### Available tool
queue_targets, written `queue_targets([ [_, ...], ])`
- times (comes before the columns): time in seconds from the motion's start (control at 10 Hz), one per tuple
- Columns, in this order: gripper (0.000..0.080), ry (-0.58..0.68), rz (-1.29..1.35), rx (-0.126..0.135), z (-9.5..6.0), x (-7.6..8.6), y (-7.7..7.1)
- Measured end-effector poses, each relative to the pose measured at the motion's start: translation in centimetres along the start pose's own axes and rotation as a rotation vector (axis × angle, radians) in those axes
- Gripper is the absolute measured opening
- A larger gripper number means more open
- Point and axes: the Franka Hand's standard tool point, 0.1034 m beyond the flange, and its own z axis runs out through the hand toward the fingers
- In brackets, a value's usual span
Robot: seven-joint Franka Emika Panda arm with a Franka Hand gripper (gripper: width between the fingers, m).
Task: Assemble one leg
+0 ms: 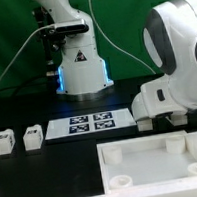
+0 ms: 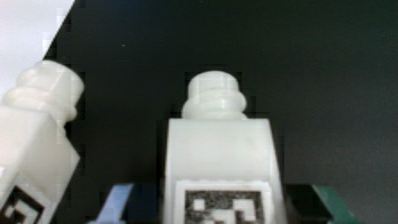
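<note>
The tool point(image 2: 222, 203) grips the leg point(image 2: 221, 150), with the black table point(image 2: 311, 60) behind it.

We see a matte black table with a green curtain point(image 1: 9, 43) behind it. In the exterior view the bulky, glossy white arm point(image 1: 177, 56) fills the right side and hides the tool. In the wrist view the dark fingers point(image 2: 128, 200) lie against both flanks of the leg, a smooth white plastic block with a ribbed, rounded tip and a black-and-white square tag. A second leg point(image 2: 36, 130) of the same shape is just beside it. At the exterior view's left, a third leg point(image 1: 3, 142) and a fourth leg point(image 1: 32, 137) stand near the flat marker board point(image 1: 88, 123). The large white panel point(image 1: 162, 174) with round sockets occupies the lower right.
</note>
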Motion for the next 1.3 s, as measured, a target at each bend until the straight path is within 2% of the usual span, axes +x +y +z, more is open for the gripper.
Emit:
queue_targets([
  [0.2, 0.029, 0.06, -0.039, -0.006, -3.5, -2.0, 0.1],
  [0.3, 0.029, 0.146, -0.06, -0.022, -5.4, -1.6, 0.1],
  [0.4, 0.029, 0.325, -0.089, -0.066, -8.3, -1.8, 0.2],
  [0.5, 0.029, 0.456, -0.104, -0.096, -9.9, -3.5, 0.7],
  [0.6, 0.029, 0.573, -0.106, -0.096, -11.4, -4.7, 1.3],
  [0.7, 0.029, 0.625, -0.112, -0.091, -13.1, -5.5, 2.1],
  [0.8, 0.029, 0.752, -0.111, -0.075, -15.3, -5.6, 2.4],
  [1.0, 0.029, 0.983, -0.137, -0.065, -14.4, -5.3, 2.2],
  [1.2, 0.029, 1.213, -0.154, -0.031, -15.0, -5.2, 2.0],
  [1.3, 0.029, 1.298, -0.166, -0.016, -14.6, -5.3, 1.9],
])
